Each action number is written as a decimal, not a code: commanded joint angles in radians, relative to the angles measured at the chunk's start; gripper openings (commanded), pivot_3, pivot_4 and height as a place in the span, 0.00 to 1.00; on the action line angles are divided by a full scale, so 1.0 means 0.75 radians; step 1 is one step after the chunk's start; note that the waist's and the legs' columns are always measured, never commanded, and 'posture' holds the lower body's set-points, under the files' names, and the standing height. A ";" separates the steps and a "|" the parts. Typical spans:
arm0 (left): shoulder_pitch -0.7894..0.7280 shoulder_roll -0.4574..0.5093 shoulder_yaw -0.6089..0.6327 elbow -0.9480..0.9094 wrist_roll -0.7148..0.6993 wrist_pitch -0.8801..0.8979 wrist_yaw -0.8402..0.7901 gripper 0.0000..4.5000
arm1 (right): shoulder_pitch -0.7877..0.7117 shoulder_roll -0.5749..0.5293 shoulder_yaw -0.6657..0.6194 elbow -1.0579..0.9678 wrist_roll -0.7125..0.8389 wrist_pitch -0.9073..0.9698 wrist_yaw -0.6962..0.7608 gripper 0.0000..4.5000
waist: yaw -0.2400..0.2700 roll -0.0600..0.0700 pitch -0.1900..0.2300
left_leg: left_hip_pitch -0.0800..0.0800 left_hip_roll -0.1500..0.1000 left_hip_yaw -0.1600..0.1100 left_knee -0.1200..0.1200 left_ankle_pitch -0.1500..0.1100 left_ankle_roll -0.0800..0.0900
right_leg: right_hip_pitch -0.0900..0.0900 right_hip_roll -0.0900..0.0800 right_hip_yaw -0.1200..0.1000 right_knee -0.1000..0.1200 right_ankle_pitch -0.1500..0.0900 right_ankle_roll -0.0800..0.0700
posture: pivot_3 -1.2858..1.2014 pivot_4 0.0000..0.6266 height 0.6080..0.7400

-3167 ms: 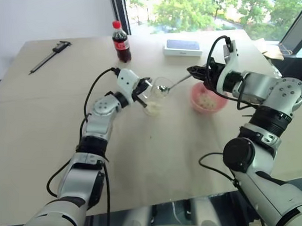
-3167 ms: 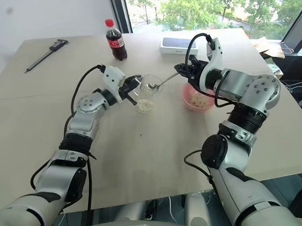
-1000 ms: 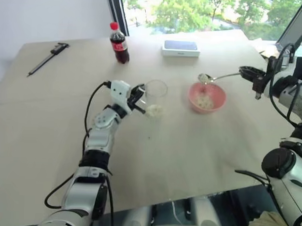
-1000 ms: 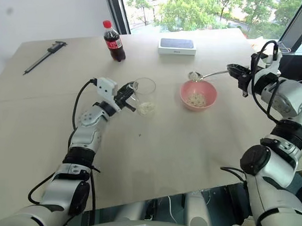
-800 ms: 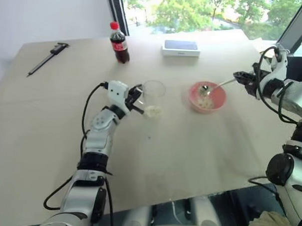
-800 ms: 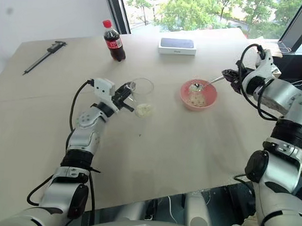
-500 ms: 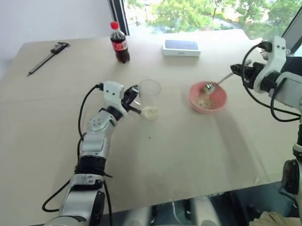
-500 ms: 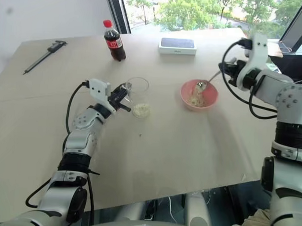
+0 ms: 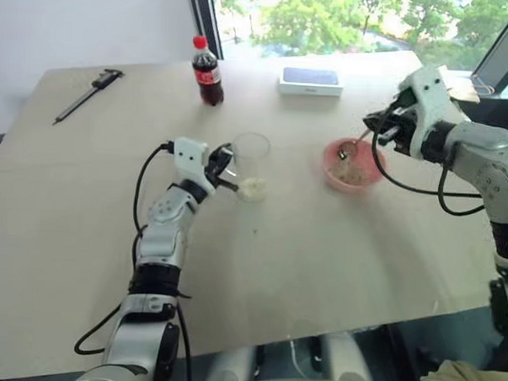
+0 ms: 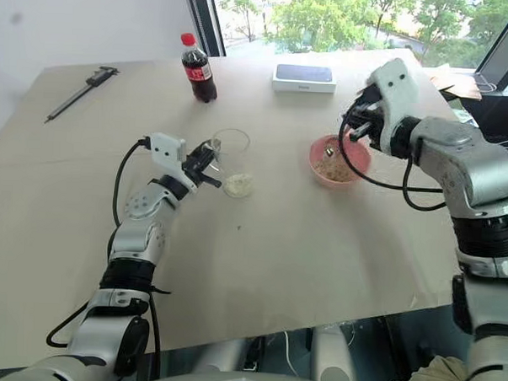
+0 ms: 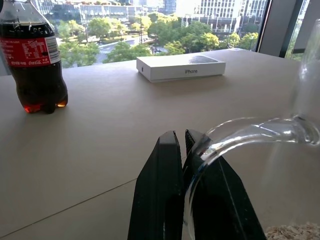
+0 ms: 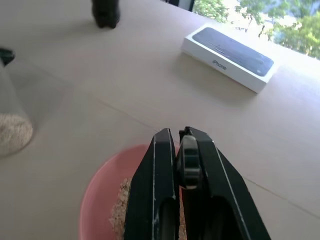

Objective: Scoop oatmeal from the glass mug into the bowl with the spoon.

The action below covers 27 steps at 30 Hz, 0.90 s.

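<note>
The oatmeal (image 10: 238,186) sits in two places: a pale clump at the bottom of the glass mug (image 10: 231,162), and a smaller heap already lying in the pink bowl (image 10: 339,162). The spoon (image 9: 354,148) reaches down into that bowl, its oval end low among the flakes and its thin handle slanting up to the right end effector (image 9: 383,124), which is clenched on the handle just beside and above the bowl's far rim. In the right wrist view the two black fingers are pressed together over the bowl's pink wall, with oatmeal showing beneath them.

The left end effector (image 9: 224,160) is clamped shut on the mug's handle, steadying the mug upright on the tabletop (image 9: 319,244); the left wrist view shows the clear glass handle curving across the closed black fingers.

By the look of it, the step in hand is the unloading: the spoon is tipped in the bowl to drop its load. The next move calls for lifting the spoon clear of the bowl's rim, carrying it across the gap to the mug, and dipping it through the narrow mouth to the clump at the bottom while the left arm holds the mug firm.

Farther off stand a dark cola bottle (image 9: 209,73), a white phone box (image 9: 310,80) and a caliper (image 9: 88,95), well apart from the work.
</note>
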 commanded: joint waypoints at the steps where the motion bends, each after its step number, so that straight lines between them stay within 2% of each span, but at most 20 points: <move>1: -0.003 0.004 0.021 -0.067 -0.019 -0.023 0.003 0.01 | -0.169 0.161 -0.332 0.069 0.192 0.185 -0.195 0.00 | 0.000 0.000 0.000 | 0.000 0.000 0.000 0.000 0.000 0.000 | 0.000 0.000 0.001 0.000 0.000 0.000 | 0.52 0.24 1.00; 5: -0.006 -0.004 0.014 -0.061 -0.011 -0.028 0.003 0.01 | -0.318 0.374 -0.602 0.139 0.415 0.416 -0.394 0.00 | 0.001 0.001 0.000 | 0.000 0.000 -0.001 -0.001 0.000 0.000 | -0.001 0.000 0.000 0.000 0.000 0.000 | 0.52 0.24 1.00; 9: -0.004 -0.017 0.007 -0.048 -0.005 -0.038 0.003 0.01 | -0.417 0.549 -0.677 0.140 0.545 0.523 -0.503 0.00 | 0.002 0.001 0.000 | -0.001 0.000 -0.001 -0.001 0.000 0.000 | -0.001 0.000 0.000 0.001 0.000 0.000 | 0.52 0.24 1.00; 13: -0.011 -0.025 0.003 -0.040 -0.001 -0.042 0.002 0.01 | -0.422 0.654 -0.651 0.121 0.592 0.570 -0.538 0.00 | -0.001 0.001 0.000 | -0.001 0.000 -0.001 -0.001 0.000 0.000 | -0.001 0.000 -0.001 0.001 0.000 0.000 | 0.52 0.24 1.00; 16: -0.014 -0.022 0.005 -0.044 -0.002 -0.044 0.004 0.01 | -0.388 0.677 -0.579 0.092 0.580 0.601 -0.528 0.00 | 0.000 0.001 0.000 | -0.001 -0.001 -0.002 -0.001 0.000 0.000 | -0.001 0.000 -0.001 0.001 0.000 0.000 | 0.52 0.24 1.00; 23: -0.008 -0.011 0.017 -0.041 -0.004 -0.055 0.007 0.01 | -0.328 0.577 -0.358 0.034 0.499 0.591 -0.390 0.00 | -0.003 0.001 0.000 | -0.001 -0.001 -0.002 -0.001 0.000 0.000 | -0.001 0.000 -0.002 0.001 0.000 0.000 | 0.52 0.24 1.00; 27: -0.003 -0.019 0.013 -0.039 -0.004 -0.061 0.011 0.01 | -0.289 0.535 -0.224 -0.005 0.404 0.496 -0.316 0.00 | -0.007 0.001 0.000 | -0.001 -0.001 -0.002 -0.001 0.000 0.000 | -0.001 0.001 -0.002 0.001 0.000 0.000 | 0.52 0.24 1.00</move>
